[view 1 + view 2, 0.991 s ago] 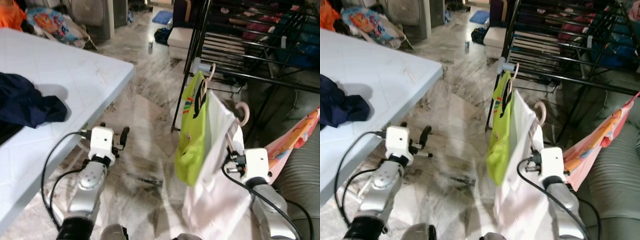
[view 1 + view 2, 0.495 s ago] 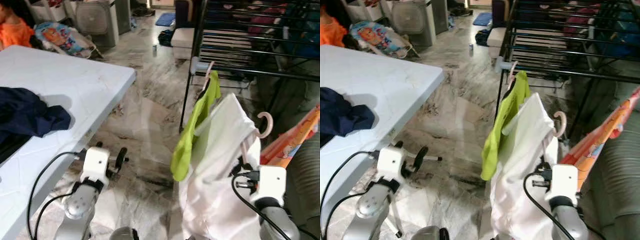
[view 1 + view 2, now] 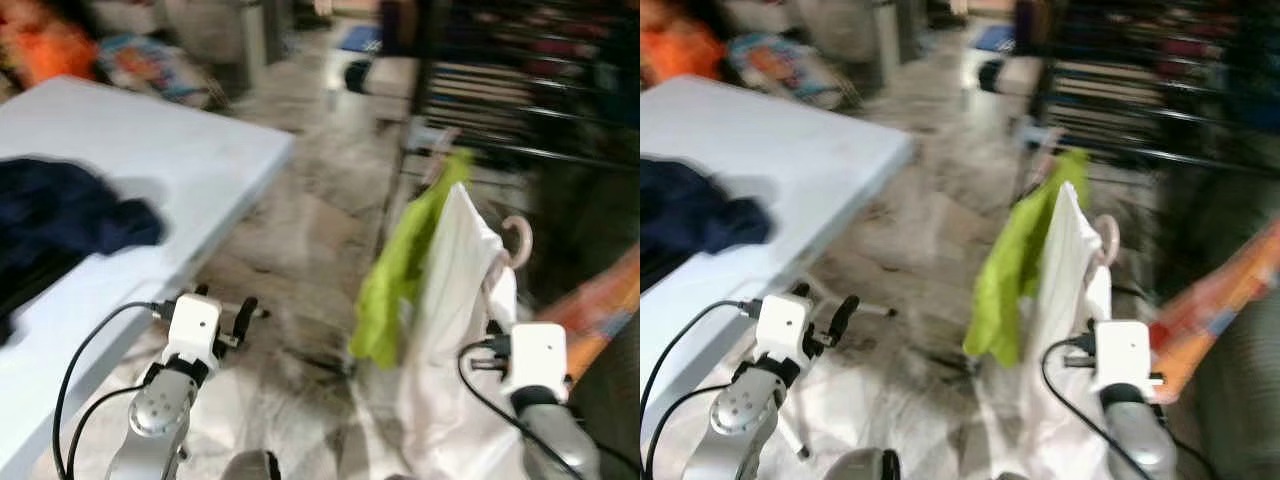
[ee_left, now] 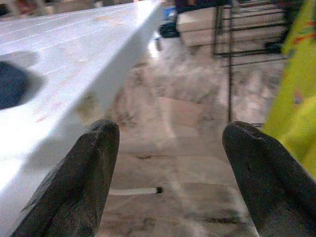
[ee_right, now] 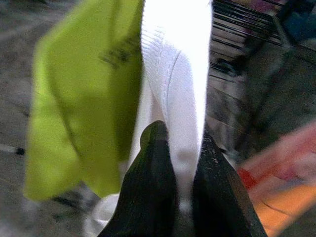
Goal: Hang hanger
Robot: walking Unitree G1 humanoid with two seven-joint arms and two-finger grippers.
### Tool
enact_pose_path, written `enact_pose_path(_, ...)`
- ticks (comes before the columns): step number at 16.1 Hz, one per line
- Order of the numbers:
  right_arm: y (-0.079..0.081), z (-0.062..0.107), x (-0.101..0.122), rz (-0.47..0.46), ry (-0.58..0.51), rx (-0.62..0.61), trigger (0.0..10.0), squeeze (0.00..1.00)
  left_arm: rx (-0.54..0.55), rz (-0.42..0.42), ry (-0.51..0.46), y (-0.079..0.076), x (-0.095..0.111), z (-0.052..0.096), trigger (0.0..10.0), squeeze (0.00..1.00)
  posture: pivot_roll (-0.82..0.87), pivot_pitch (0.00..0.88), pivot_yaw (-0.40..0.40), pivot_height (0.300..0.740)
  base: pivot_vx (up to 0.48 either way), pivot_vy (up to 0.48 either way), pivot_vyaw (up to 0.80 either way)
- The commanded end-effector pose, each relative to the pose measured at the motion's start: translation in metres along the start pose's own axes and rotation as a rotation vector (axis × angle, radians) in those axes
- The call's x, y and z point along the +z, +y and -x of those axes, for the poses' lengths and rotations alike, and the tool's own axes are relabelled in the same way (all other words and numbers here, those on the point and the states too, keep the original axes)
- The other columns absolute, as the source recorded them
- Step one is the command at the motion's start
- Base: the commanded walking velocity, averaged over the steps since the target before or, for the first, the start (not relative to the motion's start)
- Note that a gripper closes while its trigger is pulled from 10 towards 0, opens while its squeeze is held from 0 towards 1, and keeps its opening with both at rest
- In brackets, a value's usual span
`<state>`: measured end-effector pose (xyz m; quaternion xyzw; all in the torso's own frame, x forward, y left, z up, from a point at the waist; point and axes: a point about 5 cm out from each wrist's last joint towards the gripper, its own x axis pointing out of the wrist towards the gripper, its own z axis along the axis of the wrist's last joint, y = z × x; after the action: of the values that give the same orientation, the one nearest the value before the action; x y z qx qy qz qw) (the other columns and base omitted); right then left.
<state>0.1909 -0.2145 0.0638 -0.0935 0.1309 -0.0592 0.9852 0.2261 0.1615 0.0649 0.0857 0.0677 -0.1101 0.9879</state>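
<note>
Hanger (image 3: 517,238) with white garment (image 3: 455,300) at my 1 o'clock, pink hook up, held by right gripper (image 5: 180,163); fingers clamped on white fabric. Second garment, lime green (image 3: 405,270), just beside it at 12 o'clock; dark print on it too blurred for me to read. One dark blue cloth (image 3: 60,220) and one black cloth on white table (image 3: 190,150) at 10 o'clock. Left gripper (image 4: 168,173) raised forward by table edge, fingers wide apart, holding nothing. Black drying rack (image 3: 520,90) behind garments.

Open floor (image 3: 300,260) between white table (image 3: 150,170) and drying rack (image 3: 520,110).
</note>
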Motion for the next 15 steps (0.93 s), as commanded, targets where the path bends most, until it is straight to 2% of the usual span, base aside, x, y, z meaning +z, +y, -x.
enact_pose_path(1,0.006,-0.002,0.018,0.005,-0.090,0.004,10.0,0.00,0.010,-0.002,0.003,0.002,0.002,-0.004,10.0,0.00,-0.06,0.000,0.034,0.740,0.000,0.000,0.80)
enact_pose_path(2,0.012,-0.001,0.021,0.002,-0.104,0.010,10.0,0.00,0.002,0.003,-0.006,0.001,0.007,-0.008,10.0,0.00,-0.07,0.000,0.041,0.740,0.000,0.000,0.80)
enact_pose_path(4,0.013,0.002,0.021,-0.004,-0.104,0.019,10.0,0.00,-0.018,-0.003,-0.019,-0.003,0.011,-0.013,10.0,0.00,-0.07,0.000,0.045,0.740,0.000,0.000,0.80)
enact_pose_path(6,0.015,-0.001,0.026,-0.020,-0.125,0.084,10.0,0.00,-0.034,-0.005,-0.012,-0.007,0.012,-0.017,10.0,0.00,-0.09,0.000,0.051,0.740,0.000,0.000,0.80)
enact_pose_path(8,0.025,-0.007,0.039,-0.006,-0.173,0.198,10.0,0.00,-0.046,0.011,0.000,-0.010,0.012,-0.019,10.0,0.00,-0.09,0.000,0.053,0.740,0.000,0.000,0.80)
enact_pose_path(10,0.031,-0.009,0.043,-0.006,-0.186,0.271,10.0,0.00,-0.045,0.011,-0.008,-0.010,0.013,-0.021,10.0,0.00,-0.09,0.000,0.053,0.740,0.000,0.000,0.80)
enact_pose_path(11,0.036,-0.009,0.045,0.002,-0.188,0.352,10.0,0.00,-0.042,0.009,-0.012,-0.009,0.014,-0.022,10.0,0.00,-0.09,0.000,0.052,0.740,0.000,0.000,0.80)
enact_pose_path(15,0.039,-0.012,0.050,0.007,-0.178,0.515,10.0,0.00,-0.048,-0.009,-0.024,-0.009,0.015,-0.026,10.0,0.00,-0.09,0.000,0.052,0.740,0.000,0.000,0.80)
